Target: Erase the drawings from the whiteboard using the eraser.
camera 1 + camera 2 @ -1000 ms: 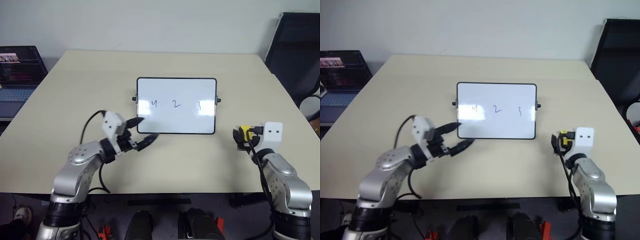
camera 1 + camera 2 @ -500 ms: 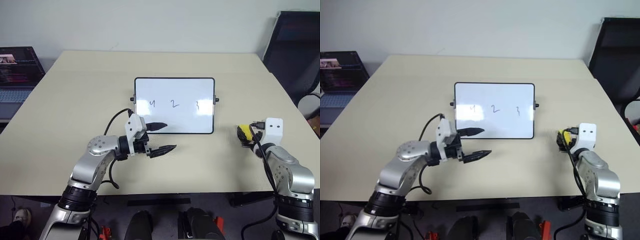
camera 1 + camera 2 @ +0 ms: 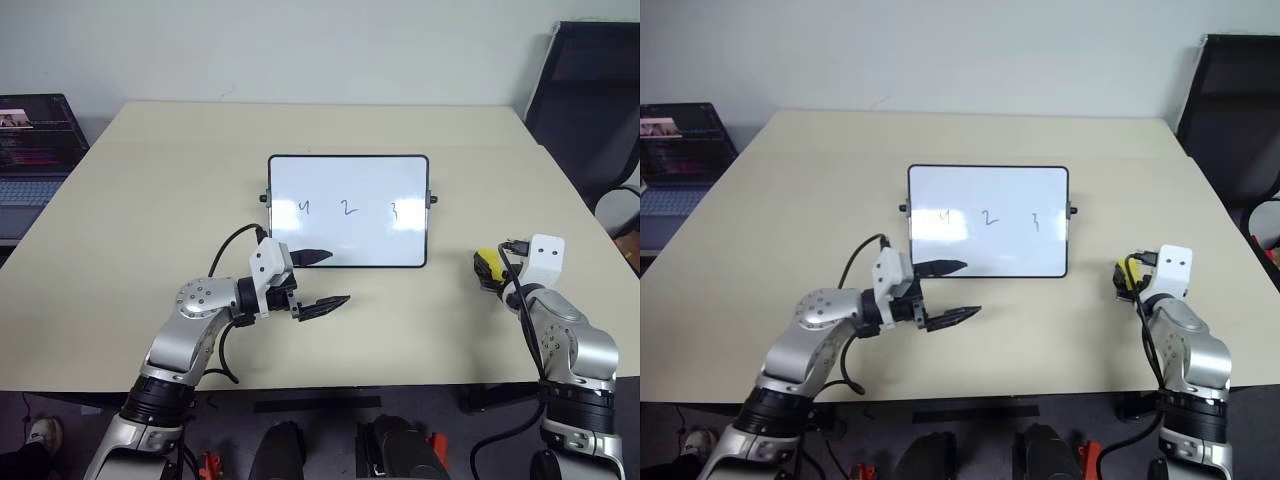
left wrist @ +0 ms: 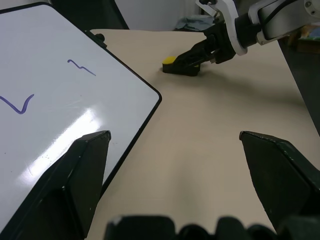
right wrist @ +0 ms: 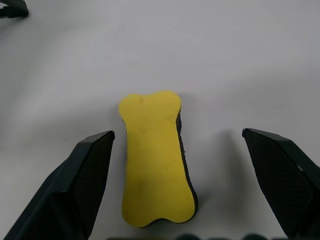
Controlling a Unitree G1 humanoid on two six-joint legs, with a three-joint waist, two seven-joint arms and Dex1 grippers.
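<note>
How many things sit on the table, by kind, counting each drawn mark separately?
Whiteboard: 1
Drawings on it: 3
Eraser, yellow, lying between the open right pincer fingers: 1
Total: 5

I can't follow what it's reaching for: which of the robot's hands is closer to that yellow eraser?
The right. The right gripper hangs open just over the eraser, one finger on each side. The left gripper is far off, at the whiteboard's near left corner.
</note>
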